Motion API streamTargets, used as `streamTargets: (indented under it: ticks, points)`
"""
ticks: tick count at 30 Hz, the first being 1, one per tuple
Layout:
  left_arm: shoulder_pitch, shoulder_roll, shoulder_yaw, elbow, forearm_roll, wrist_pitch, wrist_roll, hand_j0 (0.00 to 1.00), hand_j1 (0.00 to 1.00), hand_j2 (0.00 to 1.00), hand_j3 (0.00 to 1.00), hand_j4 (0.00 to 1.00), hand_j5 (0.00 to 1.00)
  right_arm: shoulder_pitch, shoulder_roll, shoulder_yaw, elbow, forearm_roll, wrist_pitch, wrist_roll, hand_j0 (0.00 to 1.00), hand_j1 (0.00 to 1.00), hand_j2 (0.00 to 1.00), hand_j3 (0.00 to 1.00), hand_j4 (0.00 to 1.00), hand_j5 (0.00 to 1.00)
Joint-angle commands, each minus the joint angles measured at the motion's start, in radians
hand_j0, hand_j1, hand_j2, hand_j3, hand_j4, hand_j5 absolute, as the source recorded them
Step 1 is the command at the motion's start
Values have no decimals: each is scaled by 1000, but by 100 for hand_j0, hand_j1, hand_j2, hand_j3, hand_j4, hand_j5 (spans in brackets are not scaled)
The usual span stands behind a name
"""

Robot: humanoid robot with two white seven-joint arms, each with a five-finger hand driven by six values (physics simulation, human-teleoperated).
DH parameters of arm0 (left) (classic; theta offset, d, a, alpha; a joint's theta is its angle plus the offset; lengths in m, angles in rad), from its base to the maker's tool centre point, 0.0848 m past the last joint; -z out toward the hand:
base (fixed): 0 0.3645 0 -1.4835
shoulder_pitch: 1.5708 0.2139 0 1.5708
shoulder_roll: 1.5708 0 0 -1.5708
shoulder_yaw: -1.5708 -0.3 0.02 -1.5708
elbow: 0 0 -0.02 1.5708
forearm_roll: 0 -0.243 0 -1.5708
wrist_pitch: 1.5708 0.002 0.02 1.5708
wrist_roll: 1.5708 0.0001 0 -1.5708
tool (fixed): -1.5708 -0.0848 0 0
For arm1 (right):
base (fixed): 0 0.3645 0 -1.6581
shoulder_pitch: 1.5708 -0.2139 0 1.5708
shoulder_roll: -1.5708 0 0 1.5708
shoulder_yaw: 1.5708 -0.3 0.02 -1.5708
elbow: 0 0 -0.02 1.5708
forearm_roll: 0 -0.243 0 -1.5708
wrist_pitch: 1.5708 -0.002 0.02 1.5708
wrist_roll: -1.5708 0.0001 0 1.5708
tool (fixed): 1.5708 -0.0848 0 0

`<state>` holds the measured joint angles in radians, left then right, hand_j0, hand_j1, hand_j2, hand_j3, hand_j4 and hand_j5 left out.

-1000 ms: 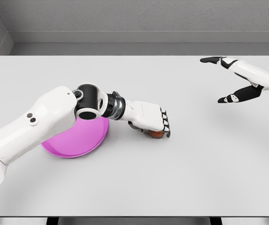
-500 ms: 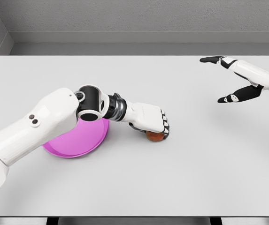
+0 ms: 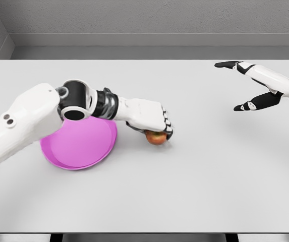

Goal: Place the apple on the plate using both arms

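A reddish apple [image 3: 156, 137] is near the middle of the white table, just right of the pink plate [image 3: 78, 146]. My left hand [image 3: 154, 126] covers the apple from above, its fingers curled around it. Only the apple's lower front shows under the hand. The left forearm crosses over the plate's upper left rim. My right hand [image 3: 245, 85] hovers far off at the right rear of the table, fingers spread and holding nothing.
The white table [image 3: 194, 191] ends at a front edge near the bottom of the view. A grey wall runs along the back and at the left.
The left arm has drawn back to the left and slightly up with the apple in its hand, uncovering more of the plate. The right arm has not moved.
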<state>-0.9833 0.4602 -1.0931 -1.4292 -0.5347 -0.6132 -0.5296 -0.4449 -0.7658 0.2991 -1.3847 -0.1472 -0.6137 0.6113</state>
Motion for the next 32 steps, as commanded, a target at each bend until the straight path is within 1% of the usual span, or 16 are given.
streamTargets:
  ticks: [1, 4, 5, 7, 9, 14, 17, 18, 19, 20, 22, 23, 24, 27, 29, 32]
  points:
    - [0, 153, 61, -94, 122, 2, 0, 54, 54, 54, 54, 54, 54, 0, -1, 0, 0, -9, 3, 0, 100, 100, 100, 100, 100, 100]
    - [5, 347, 157, -114, 255, 2, -3, 54, 54, 54, 54, 54, 54, -2, 0, 0, 0, -9, 3, 0, 100, 100, 100, 100, 100, 100]
    - [8, 403, 168, -109, 268, 2, -1, 54, 54, 54, 54, 54, 54, 0, 0, 0, 0, -9, 3, 0, 100, 100, 100, 100, 100, 100]
    - [29, 457, 170, -70, 268, 2, -1, 54, 54, 54, 54, 54, 54, 0, 0, 2, 0, -9, 3, 0, 100, 100, 100, 100, 100, 100]
    - [43, 460, 173, 18, 262, 2, -4, 54, 54, 54, 54, 54, 54, 0, 0, 2, 0, -9, 3, 0, 100, 100, 100, 100, 100, 100]
    - [83, 451, 171, 88, 239, 2, -9, 58, 58, 58, 58, 58, 58, -3, 0, 2, 0, -9, 3, 0, 100, 100, 100, 100, 100, 100]
    - [91, 448, 173, 89, 243, 2, -6, 81, 81, 81, 81, 81, 81, -9, 0, 0, 0, -9, 3, 0, 100, 100, 100, 100, 100, 100]
    - [87, 443, 174, 87, 248, 2, -4, 93, 93, 93, 93, 93, 93, -11, 0, 0, 0, -9, 3, 0, 100, 100, 100, 100, 100, 100]
    - [86, 439, 176, 87, 248, 2, -1, 100, 100, 100, 100, 100, 100, -11, 0, 0, 0, -8, 3, 0, 100, 100, 100, 100, 100, 100]
    - [84, 431, 180, 88, 252, 2, 2, 100, 100, 100, 100, 100, 100, -11, 0, 0, 0, -8, 3, 0, 100, 100, 100, 100, 100, 100]
    - [87, 425, 187, 128, 357, 2, 2, 100, 100, 100, 100, 100, 100, -9, -1, 0, 0, -8, 3, 0, 100, 100, 100, 100, 100, 100]
    - [89, 402, 187, 205, 447, 2, 2, 100, 100, 100, 100, 100, 100, -11, 0, 0, 0, -8, 3, 0, 100, 100, 100, 100, 100, 100]
    - [87, 385, 190, 288, 470, 2, 3, 100, 100, 100, 100, 100, 100, -11, 0, 0, 0, -8, 3, 0, 100, 100, 100, 100, 100, 100]
    - [84, 373, 265, 438, 470, 2, 2, 100, 100, 100, 100, 100, 100, -20, -1, 0, 0, -8, 3, 0, 100, 100, 100, 100, 100, 100]
    - [84, 373, 291, 469, 470, 2, 2, 100, 100, 100, 100, 100, 100, -21, -1, 0, 0, -8, 3, 0, 100, 100, 100, 100, 100, 100]
    - [87, 365, 291, 483, 469, 2, 2, 100, 100, 100, 100, 100, 100, -25, -1, 0, 0, -6, 3, 0, 100, 100, 100, 100, 100, 100]
